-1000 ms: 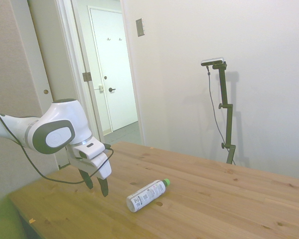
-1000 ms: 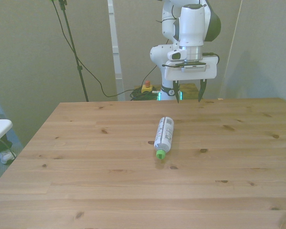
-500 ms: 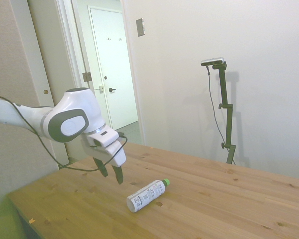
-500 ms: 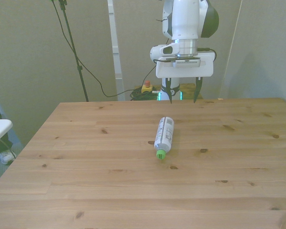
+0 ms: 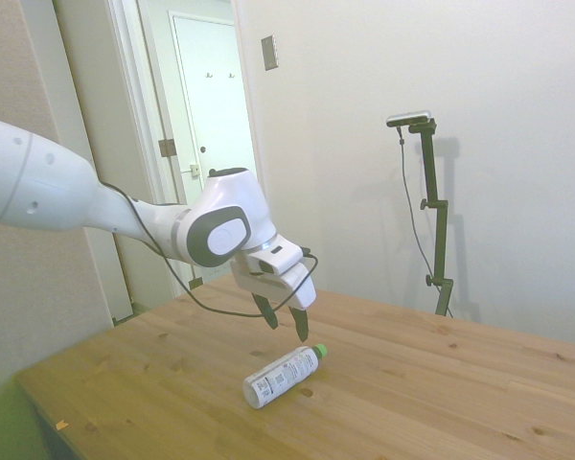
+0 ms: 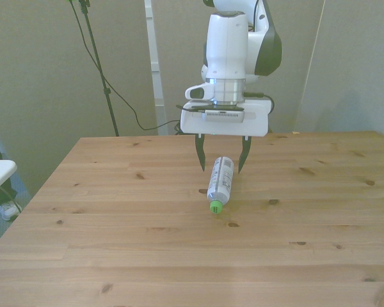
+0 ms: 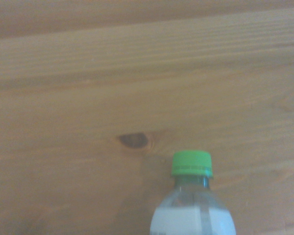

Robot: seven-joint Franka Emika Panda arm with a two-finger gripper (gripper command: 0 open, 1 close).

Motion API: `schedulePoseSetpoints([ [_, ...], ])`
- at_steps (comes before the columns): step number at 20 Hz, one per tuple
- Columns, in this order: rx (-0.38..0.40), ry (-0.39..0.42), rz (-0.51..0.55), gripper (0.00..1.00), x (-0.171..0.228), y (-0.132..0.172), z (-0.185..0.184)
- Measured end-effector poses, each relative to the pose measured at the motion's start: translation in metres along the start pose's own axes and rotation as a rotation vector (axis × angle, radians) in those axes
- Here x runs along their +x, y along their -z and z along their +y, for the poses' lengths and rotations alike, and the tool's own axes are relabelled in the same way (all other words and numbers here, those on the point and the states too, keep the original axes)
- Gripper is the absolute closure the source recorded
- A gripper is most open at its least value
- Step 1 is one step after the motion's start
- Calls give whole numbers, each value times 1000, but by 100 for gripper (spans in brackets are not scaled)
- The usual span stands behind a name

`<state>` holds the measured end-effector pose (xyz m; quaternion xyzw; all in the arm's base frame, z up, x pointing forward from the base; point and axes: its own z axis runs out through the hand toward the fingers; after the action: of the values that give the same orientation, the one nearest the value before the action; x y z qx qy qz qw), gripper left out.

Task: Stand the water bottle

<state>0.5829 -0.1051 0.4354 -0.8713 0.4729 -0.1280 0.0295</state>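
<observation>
- the bench [image 5: 441, 383] is a wide top of pale pine planks with dark knots; in the wrist view its grain [image 7: 88, 98] fills most of the frame, with one dark knot [image 7: 133, 140] on the wood near the bottle's cap.
- the white arm [image 6: 233, 57] reaches over the bench from its far edge in the front view, wrist turned down, a black cable looping beside it in the side view.
- the pincer [image 6: 221, 160] hangs above the bench with its two dark fingers apart and pointing down, holding nothing; in the side view [image 5: 286, 326] the tips are clear of the bottle, above its capped half.
- in the front view the fingers [image 6: 201, 155] stand to either side of the bottle's far end, the base end; whether they straddle it or hang just behind cannot be told from that view.
- the water bottle [image 6: 220, 180] lies on its side near the middle of the bench, well away from every edge, its length running from the far edge toward the near edge in the front view; the white label [image 5: 272, 379] wraps its body.
- its green cap [image 6: 215, 206] points toward the near edge in the front view; in the wrist view the cap [image 7: 191, 163] is sharp and the clear shoulder [image 7: 191, 208] shows below it.
</observation>
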Motion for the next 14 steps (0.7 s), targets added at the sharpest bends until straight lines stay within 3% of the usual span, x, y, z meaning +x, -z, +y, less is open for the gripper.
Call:
schedulePoseSetpoints([
  [7,-13,-47,4,0,11,-48,-31],
  [14,-47,-71,0,0,16,-73,-30],
])
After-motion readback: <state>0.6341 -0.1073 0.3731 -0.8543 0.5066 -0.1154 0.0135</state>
